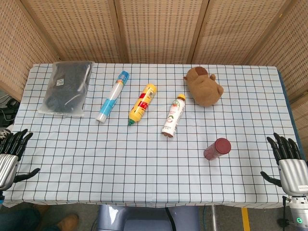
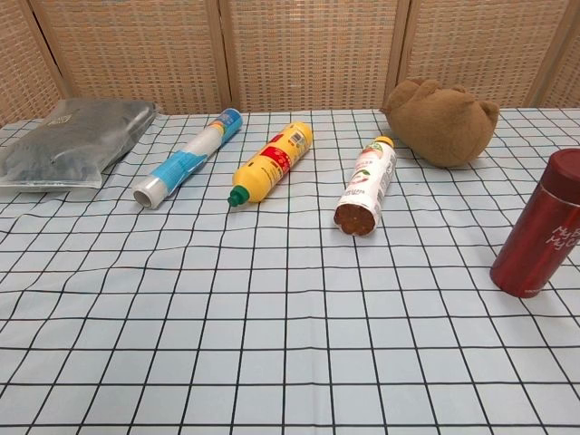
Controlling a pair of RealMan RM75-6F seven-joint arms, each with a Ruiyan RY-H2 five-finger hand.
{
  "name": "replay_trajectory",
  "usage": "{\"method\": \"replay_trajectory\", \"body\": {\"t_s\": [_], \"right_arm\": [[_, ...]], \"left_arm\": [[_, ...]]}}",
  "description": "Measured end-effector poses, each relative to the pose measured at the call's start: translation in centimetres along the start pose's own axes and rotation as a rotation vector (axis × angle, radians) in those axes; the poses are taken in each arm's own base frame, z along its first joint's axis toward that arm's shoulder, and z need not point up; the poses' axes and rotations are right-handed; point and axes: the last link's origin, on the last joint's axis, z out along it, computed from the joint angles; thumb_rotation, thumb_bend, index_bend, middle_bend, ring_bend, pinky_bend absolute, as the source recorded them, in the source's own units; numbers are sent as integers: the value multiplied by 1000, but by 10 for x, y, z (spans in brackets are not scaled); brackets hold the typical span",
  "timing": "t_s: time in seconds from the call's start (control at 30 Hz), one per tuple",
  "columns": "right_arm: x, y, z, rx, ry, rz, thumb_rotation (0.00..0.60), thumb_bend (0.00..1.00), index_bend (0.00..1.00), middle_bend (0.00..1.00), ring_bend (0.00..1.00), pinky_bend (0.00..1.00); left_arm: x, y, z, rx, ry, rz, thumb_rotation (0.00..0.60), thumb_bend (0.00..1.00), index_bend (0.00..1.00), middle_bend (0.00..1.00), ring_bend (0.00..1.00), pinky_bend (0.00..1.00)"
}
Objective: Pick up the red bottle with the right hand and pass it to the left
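Red bottle (image 1: 217, 148) stands upright on the table (image 1: 144, 163), right of centre — white script on its side, not legible. Left hand (image 1: 10, 155) and right hand (image 1: 288, 161) empty, fingers apart, at the table's near corners.

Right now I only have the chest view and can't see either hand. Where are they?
Observer: In the head view the right hand is at the near right table edge, fingers apart, holding nothing.
Operator: And the left?
Observer: The left hand is at the near left edge, also open and holding nothing.
Operator: Is the red bottle close to the right hand?
Observer: The red bottle stands upright, left of the right hand with clear checked cloth between them; nothing is touching it.
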Motion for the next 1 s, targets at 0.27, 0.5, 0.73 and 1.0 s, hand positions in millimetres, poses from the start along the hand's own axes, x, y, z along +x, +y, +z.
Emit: {"method": "replay_trajectory", "body": {"t_s": [0.27,0.5,0.73,1.0], "right_arm": [[5,-1,1,-2,9,36,600,0,0,0,0,0],[26,-18,18,110,-44,157,600,0,0,0,0,0],[40,-48,52,243,-226,205,600,0,0,0,0,0],[28,-76,81,276,-412,110,600,0,3,46,9,88]], "left_arm": [[1,0,0,5,5,2,600,0,0,0,0,0],[5,2,0,7,12,6,600,0,0,0,0,0],[7,2,0,16,4,10,600,0,0,0,0,0],[4,3,2,25,-8,22,600,0,0,0,0,0]]}}
